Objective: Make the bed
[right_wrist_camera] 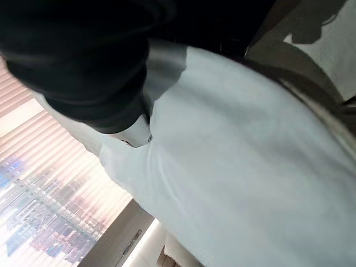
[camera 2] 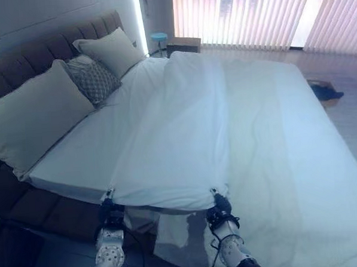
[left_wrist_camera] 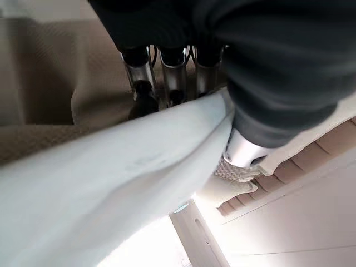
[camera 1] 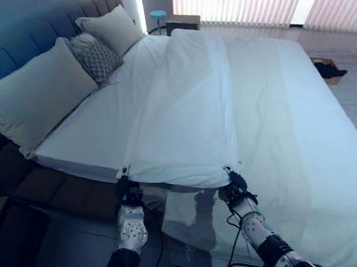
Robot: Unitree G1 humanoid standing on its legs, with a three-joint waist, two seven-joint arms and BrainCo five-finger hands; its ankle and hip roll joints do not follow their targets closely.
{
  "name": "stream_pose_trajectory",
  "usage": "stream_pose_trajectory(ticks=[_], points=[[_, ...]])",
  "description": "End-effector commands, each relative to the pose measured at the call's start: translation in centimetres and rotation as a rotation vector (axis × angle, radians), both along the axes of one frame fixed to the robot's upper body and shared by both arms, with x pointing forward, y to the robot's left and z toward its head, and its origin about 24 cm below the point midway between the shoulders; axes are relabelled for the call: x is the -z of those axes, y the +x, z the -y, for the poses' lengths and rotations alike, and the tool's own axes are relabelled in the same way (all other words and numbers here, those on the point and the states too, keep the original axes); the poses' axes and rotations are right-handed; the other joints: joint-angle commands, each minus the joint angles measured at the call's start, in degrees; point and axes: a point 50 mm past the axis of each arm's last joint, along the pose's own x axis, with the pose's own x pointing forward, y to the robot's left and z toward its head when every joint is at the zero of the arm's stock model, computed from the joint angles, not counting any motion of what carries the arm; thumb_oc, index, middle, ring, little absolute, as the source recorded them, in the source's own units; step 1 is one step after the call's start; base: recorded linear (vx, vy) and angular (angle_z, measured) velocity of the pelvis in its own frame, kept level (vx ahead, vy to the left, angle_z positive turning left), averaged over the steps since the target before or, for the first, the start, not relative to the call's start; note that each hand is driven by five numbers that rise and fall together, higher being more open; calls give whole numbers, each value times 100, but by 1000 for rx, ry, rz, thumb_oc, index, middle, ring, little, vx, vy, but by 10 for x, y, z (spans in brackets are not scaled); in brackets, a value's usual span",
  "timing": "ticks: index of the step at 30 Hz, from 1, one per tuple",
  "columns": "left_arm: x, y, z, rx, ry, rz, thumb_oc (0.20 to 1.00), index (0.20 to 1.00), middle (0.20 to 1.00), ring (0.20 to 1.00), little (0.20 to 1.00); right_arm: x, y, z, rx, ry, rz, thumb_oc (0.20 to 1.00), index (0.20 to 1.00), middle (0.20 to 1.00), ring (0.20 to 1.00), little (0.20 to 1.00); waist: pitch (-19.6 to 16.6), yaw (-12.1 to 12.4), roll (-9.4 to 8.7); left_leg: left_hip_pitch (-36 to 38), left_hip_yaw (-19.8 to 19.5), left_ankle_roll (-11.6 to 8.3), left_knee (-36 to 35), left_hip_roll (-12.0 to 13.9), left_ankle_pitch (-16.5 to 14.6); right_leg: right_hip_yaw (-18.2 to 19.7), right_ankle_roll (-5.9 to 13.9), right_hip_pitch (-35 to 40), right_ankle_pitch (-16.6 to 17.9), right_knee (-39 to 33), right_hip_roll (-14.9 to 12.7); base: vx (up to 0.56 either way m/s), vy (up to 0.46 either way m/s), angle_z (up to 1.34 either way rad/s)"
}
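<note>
left robot hand (camera 1: 124,185): grasping duvet (camera 1: 183,115) corner | right robot hand (camera 1: 234,184): grasping the other corner | bed (camera 1: 77,148), pillows (camera 1: 39,96) beyond

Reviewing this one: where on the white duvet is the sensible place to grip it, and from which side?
Along its near folded edge, from the bed's side where the robot stands. The white duvet lies doubled over the mattress, and that edge overhangs freely. The left hand and right hand are already shut on it, spaced apart, which should keep the edge straight when pulled.
</note>
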Motion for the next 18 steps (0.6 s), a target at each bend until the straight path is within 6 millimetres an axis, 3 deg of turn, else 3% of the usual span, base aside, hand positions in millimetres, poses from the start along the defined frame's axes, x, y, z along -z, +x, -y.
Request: stream_pose_trajectory(ticks=[1,4,6,10,11,12,16,18], points=[[-20,1,-19,-16,109,109,200,200,200,200,200,-17,6,-9,-20,1,117,200,200,200,200,200,-64,8,-211,39,470,-306,207,-244,-255,-28,468,-212,-65,332,-171,10,23,50],[-16,-2,-14,-6,95,99,200,200,200,200,200,-10,1,-3,-12,-24,79,200,200,200,200,200,67,-16,-225,-320,691,-534,1122,-277,-418,-129,452,-136,-100,265,-316,-40,62,64],[-12,-8,-13,-32,52,82,200,200,200,200,200,-7,0,-2,4,-27,57,200,200,200,200,200,116,30,-294,-394,937,-509,1178,97,-522,-141,523,-93,-84,224,-476,-29,128,17],[-3,-18,-19,-84,33,28,200,200,200,200,200,-5,1,-4,-3,-51,29,200,200,200,200,200,-18,174,-324,-427,491,-523,648,617,-149,64,594,-39,-121,178,-550,85,133,-33],[-3,-18,-19,-85,33,28,200,200,200,200,200,-5,1,-4,-3,-51,29,200,200,200,200,200,-13,172,-324,-413,489,-525,632,618,-142,62,593,-34,-127,183,-550,98,212,-19],[-1,-19,-21,-100,35,14,200,200,200,200,200,-4,1,0,-5,-87,17,200,200,200,200,200,-21,209,-291,-425,244,-576,486,757,-12,134,619,28,-194,211,-614,95,241,-1],[-1,-18,-23,-100,45,9,200,200,200,200,200,-3,1,2,-15,-110,9,200,200,200,200,200,-23,255,-199,-397,111,-593,492,730,-67,178,714,98,-226,277,-773,90,270,1],[-5,-14,-21,-66,81,17,200,200,200,200,200,-8,3,-3,-44,-115,29,200,200,200,200,200,-39,266,-198,-360,128,-439,696,467,-354,266,885,127,-120,417,-1058,104,453,-9]])
